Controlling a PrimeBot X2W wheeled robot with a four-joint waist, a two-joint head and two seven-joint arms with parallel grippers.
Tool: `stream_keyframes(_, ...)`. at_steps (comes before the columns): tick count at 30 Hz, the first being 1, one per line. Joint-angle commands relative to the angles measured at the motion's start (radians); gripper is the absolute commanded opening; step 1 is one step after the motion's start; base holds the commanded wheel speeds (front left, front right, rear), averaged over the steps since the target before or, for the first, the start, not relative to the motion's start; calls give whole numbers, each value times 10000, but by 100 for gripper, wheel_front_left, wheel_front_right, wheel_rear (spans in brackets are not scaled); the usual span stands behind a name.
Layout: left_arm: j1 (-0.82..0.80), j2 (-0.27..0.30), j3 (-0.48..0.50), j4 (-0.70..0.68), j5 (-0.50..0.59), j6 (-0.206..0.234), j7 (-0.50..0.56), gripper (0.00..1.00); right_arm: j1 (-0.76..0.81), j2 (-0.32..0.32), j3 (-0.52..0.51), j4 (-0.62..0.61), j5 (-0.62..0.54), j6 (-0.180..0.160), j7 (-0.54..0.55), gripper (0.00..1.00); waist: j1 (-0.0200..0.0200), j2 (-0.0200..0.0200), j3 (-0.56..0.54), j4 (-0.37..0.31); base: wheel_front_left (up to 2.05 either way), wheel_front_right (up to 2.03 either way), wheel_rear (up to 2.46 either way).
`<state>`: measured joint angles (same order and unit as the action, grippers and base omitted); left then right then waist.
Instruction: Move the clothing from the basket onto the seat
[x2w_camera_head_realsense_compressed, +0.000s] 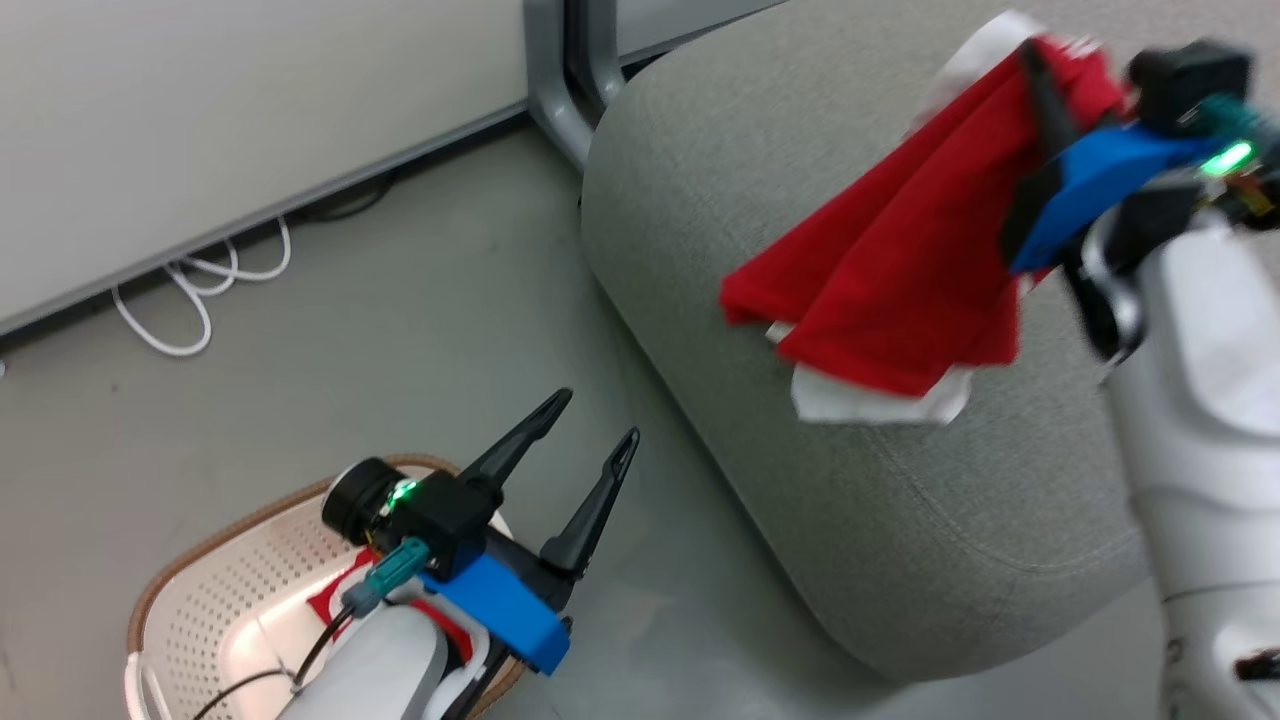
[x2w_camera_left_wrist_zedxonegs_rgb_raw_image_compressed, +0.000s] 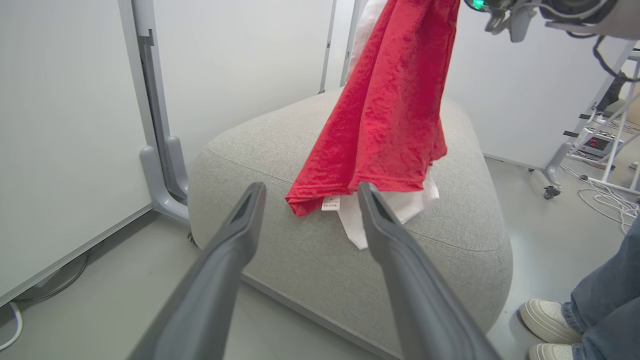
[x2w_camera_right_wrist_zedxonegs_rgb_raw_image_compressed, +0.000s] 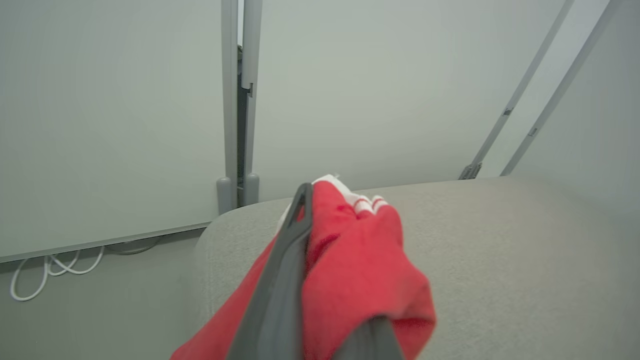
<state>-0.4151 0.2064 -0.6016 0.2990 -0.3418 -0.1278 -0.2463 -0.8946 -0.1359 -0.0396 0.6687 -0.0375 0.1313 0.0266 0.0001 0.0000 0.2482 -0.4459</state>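
Two pincers are at work: the right pincer (x2w_camera_head_realsense_compressed: 1038, 80) is pressed together on a red garment (x2w_camera_head_realsense_compressed: 900, 270) of the clothing and holds it up over the seat (x2w_camera_head_realsense_compressed: 760, 150), while the left pincer (x2w_camera_head_realsense_compressed: 595, 415) hangs spread and empty above the basket (x2w_camera_head_realsense_compressed: 230, 520), where more red cloth (x2w_camera_head_realsense_compressed: 335, 600) lies. The hanging garment trails down towards the near rounded side of the seat; whether its white hem rests on the cushion or hangs just clear, I cannot tell. Let go here, the thin cloth might slide over that rounded edge to the floor. Cloth is also bunched over one finger in the right wrist view, so it may cling when the jaws part and be dragged back off. Around the seat are a grey panel post (x2w_camera_head_realsense_compressed: 560, 90), white cables (x2w_camera_head_realsense_compressed: 190, 300) on the floor, and a person's shoes (x2w_camera_left_wrist_zedxonegs_rgb_raw_image_compressed: 545, 320) and jeans leg (x2w_camera_left_wrist_zedxonegs_rgb_raw_image_compressed: 610, 295) at the near right side. Nothing lies on the cushion in the way.
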Motion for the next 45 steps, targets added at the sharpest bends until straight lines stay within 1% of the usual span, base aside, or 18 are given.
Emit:
stream_keyframes(1, -376, 115, -117, -89, 21, -33, 62, 100, -455, -310, -290, 52, -179, -10, 23, 0, -1, 0, 1204, 988, 0, 0, 0)
stream_keyframes(5, -1259, 351, -537, -419, 63, -32, 107, 100, -1733, -1215, -1798, 288, -523, -9, -98, 0, -1, 0, 2367, 1627, 0, 0, 0)
stream_keyframes(10, -2047, 622, -912, -794, 172, -32, 104, 100, -2454, -1783, -3322, 595, -904, -9, -609, 0, -1, 0, 3527, 2100, 0, 0, 0)
stream_keyframes(13, -2287, 657, -1005, -961, 207, -33, 55, 100, -2338, -1943, -4062, 999, -1085, -9, -929, 0, -1, 0, 3910, 2316, 0, 0, 0)
stream_keyframes(16, -2434, 645, -980, -1010, 250, -19, -10, 100, -1996, -2074, -4595, 1509, -1296, -9, -1135, 0, -1, 0, 4119, 2463, 0, 0, 0)
stream_keyframes(21, -2344, 602, -967, -860, 272, 41, -101, 100, -1662, -1909, -5360, 2083, -1731, -9, -1529, 0, -1, 0, 4116, 2468, 0, 0, 0)
stream_keyframes(24, -2204, 514, -973, -682, 154, 37, -131, 100, -1520, -1803, -5563, 2259, -2070, -9, -1717, 0, -1, 0, 3910, 2424, 0, 0, 0)
stream_keyframes(25, -2159, 482, -980, -619, 98, 33, -131, 100, -1469, -1759, -5579, 2309, -2178, -10, -1788, 14, -1, 0, 3819, 2415, 0, 0, 0)
stream_keyframes(26, -2118, 471, -977, -550, 63, 30, -147, 100, -1415, -1715, -5581, 2331, -2320, -9, -1861, 44, -1, 0, 3706, 2396, 0, 0, 0)
stream_keyframes(27, -2087, 457, -975, -495, 30, 26, -158, 100, -1379, -1682, -5590, 2365, -2412, -9, -1895, 100, -1, 0, 3613, 2385, 0, 0, 0)
stream_keyframes(32, -1831, 241, -1012, -118, -163, 3, -187, 100, -1002, -1535, -5648, 2534, -2782, -9, -2002, 100, -1, 0, 2777, 2371, 0, 0, 0)
stream_keyframes(39, -1005, -42, -574, 77, -461, -16, -199, 100, -226, -1324, -4777, 2723, -2987, -10, -2165, 100, -1, 0, 1411, 2330, 0, 0, 0)
stream_keyframes(45, 230, -413, 165, 186, -566, -19, -200, 100, 936, -1088, -3725, 2654, -2525, -9, -2395, 100, -1, 0, -120, 2473, 0, 0, 0)
